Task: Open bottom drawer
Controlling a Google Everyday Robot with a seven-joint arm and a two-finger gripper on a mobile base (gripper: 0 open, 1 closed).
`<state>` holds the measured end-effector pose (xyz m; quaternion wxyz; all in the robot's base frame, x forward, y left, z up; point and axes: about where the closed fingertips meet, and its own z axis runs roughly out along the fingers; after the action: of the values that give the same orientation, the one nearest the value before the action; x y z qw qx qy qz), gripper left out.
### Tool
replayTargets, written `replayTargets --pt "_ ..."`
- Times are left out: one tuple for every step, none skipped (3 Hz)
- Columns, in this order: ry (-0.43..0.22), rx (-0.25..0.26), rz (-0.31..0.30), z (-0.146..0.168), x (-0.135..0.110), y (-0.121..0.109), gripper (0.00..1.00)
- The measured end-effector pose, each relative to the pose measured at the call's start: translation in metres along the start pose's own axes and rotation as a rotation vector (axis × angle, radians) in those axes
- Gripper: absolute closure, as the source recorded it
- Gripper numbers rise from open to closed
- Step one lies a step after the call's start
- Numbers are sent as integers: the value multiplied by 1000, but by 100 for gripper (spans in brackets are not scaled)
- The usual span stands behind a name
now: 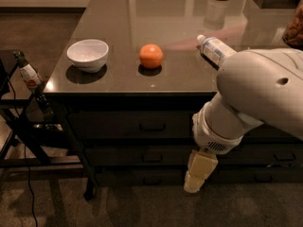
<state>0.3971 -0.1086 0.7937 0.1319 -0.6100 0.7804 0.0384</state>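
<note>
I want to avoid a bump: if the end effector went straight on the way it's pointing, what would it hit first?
The end effector hangs by the bottom drawer, pointing down and slightly left. Straight on, it would likely meet the floor first, not the drawer, though depth is unclear.

White arm bends down from the right; gripper (195, 182) (cream-coloured) hangs low, pointing downward.

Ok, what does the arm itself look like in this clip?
The arm is a bulky, rounded off-white shell with one small dark hole and a slotted wrist collar. The gripper, a cream blocky piece, hangs before the bottom drawer. No cables or markings show.
</note>
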Motion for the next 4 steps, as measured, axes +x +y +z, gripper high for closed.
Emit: replayTargets --pt "7 -51 26 30 8 10 0" --pt "-15 -137 70 89 21 20 0" --pt "-39 -180 112 146 28 19 0" --pt "-39 -181 112 147 28 19 0"
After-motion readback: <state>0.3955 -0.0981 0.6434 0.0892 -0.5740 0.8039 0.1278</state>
